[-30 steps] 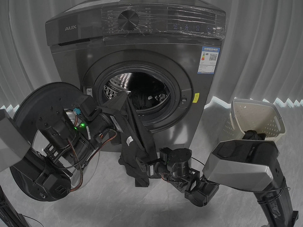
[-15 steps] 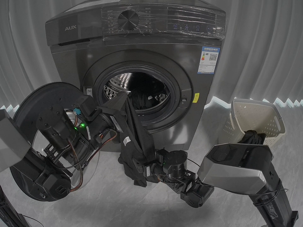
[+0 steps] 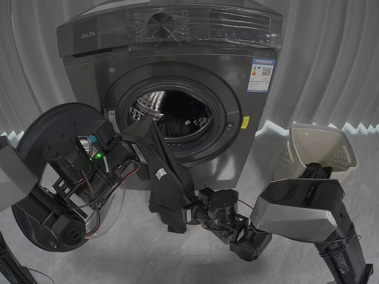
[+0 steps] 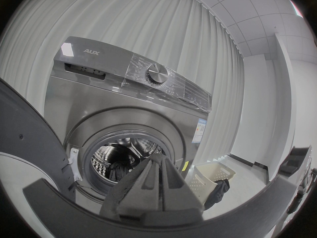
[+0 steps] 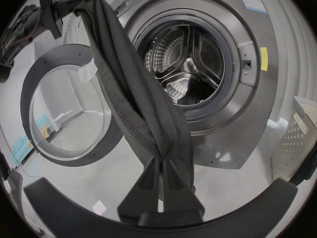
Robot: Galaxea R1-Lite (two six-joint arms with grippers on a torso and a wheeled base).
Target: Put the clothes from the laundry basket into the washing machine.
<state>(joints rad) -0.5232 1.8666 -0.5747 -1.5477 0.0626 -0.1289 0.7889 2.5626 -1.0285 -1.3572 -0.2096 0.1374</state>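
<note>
Garment: a dark garment (image 3: 167, 166) hangs stretched between the two hands in front of the washing machine (image 3: 169, 60). Its upper end is at the lower left rim of the drum opening (image 3: 173, 99) and is not yet inside. A loose tail droops toward the floor (image 3: 150, 253).
Left hand: the left hand (image 4: 160, 161) is closed tight on the garment's upper end, just before the opening, with cloth bunched over its fingers.
Right hand: the right hand (image 5: 161, 162) is pinched shut on a lower fold, low down before the machine's base.
Handling: the garment is probably light, soft and limp. It will sag and trail rather than keep a shape. It looks neither fragile nor slippery.
Where to hold: bunched folds or the seamed edge should give the surest hold. Gathering the tail would help, since feeding in one end alone leaves the rest hanging outside.
In the drum: some dark clothes (image 3: 177, 123) lie inside.
Basket: the laundry basket (image 3: 319, 144) stands on the floor to the machine's right, well apart from both hands, and holds another dark piece (image 3: 316, 171).
In the way: the open door (image 3: 59, 117) is swung out to the left, close beside the left arm. The lower lip of the opening could catch the cloth, and the drooping tail could drag on the floor.
</note>
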